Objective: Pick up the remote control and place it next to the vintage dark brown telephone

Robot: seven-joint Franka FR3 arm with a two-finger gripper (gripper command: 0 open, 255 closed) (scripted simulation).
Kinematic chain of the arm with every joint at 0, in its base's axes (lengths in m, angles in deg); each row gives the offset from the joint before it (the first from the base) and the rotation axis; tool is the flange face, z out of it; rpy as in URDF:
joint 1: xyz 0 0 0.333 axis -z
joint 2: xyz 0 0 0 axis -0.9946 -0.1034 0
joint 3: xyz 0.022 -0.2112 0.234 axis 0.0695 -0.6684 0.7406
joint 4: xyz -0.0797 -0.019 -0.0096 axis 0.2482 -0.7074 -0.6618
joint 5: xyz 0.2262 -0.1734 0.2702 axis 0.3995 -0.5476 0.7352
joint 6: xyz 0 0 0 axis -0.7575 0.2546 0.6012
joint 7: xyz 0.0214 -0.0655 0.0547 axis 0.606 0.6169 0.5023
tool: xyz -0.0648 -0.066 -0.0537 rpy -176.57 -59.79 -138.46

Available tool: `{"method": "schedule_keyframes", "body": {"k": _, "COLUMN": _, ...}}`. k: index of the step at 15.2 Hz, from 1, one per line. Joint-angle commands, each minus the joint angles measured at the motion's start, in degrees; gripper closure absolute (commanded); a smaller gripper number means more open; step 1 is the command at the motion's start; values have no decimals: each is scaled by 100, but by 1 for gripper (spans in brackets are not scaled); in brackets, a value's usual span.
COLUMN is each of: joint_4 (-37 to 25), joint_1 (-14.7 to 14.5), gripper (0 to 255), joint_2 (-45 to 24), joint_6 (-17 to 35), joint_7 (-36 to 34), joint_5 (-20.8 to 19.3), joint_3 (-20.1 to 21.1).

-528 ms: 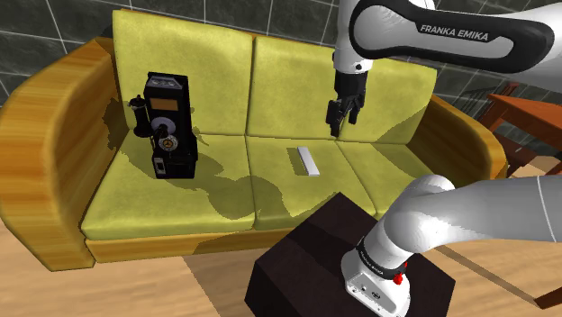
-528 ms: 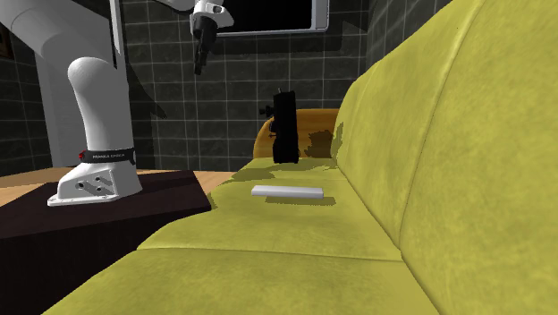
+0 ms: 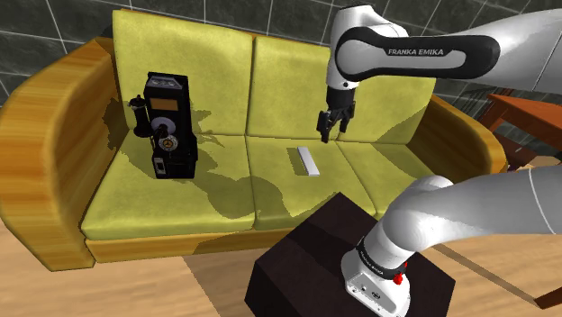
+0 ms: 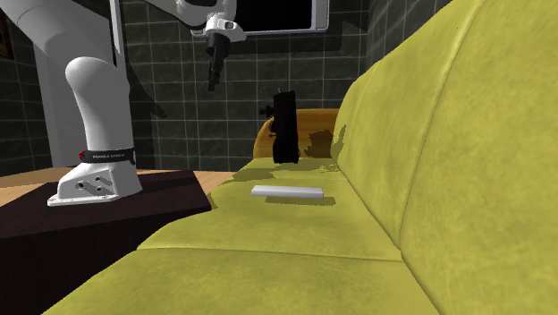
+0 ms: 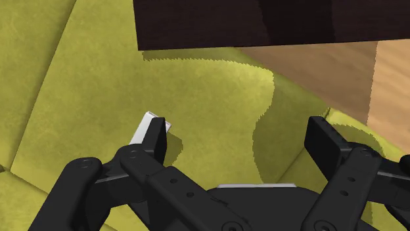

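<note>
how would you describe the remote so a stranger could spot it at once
Find the yellow-green sofa with wooden arms. On its middle seat cushion lies the remote, a small flat pale bar. The only other thing on the seat, the tall black telephone, stands upright further to the shoulder view's left.

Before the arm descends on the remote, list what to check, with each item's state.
1. The fingers stand apart: ok; the gripper is open and empty.
2. The remote lies flat and unobstructed on the sofa seat: ok.
3. The gripper is centred over the remote: not ok; in the wrist view its end peeks out beside one finger.
4. Bare sofa seat beside the telephone: ok.
5. The fingers are square across the remote's width: cannot tell.
</note>
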Motion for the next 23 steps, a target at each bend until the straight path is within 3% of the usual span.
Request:
{"method": "schedule_keyframes", "body": {"k": 1, "joint_4": 92, "joint_1": 96, "gripper": 0, "joint_2": -274, "joint_6": 458, "joint_7": -10, "joint_5": -59, "joint_3": -131}}
{"method": "schedule_keyframes", "body": {"k": 13, "joint_4": 70, "joint_1": 556, "gripper": 0, "joint_2": -2392, "joint_6": 3005, "joint_7": 57, "joint_5": -132, "joint_3": -891}}
{"method": "schedule_keyframes", "body": {"k": 18, "joint_4": -280, "joint_1": 684, "gripper": 0, "joint_2": -3471, "joint_6": 3902, "joint_7": 253, "joint_5": 147, "joint_3": -1156}}
{"method": "schedule_keyframes", "body": {"k": 23, "joint_4": -815, "joint_1": 871, "gripper": 0, "joint_2": -4589, "joint_6": 4616, "joint_7": 610, "joint_5": 695, "joint_3": -1279}}
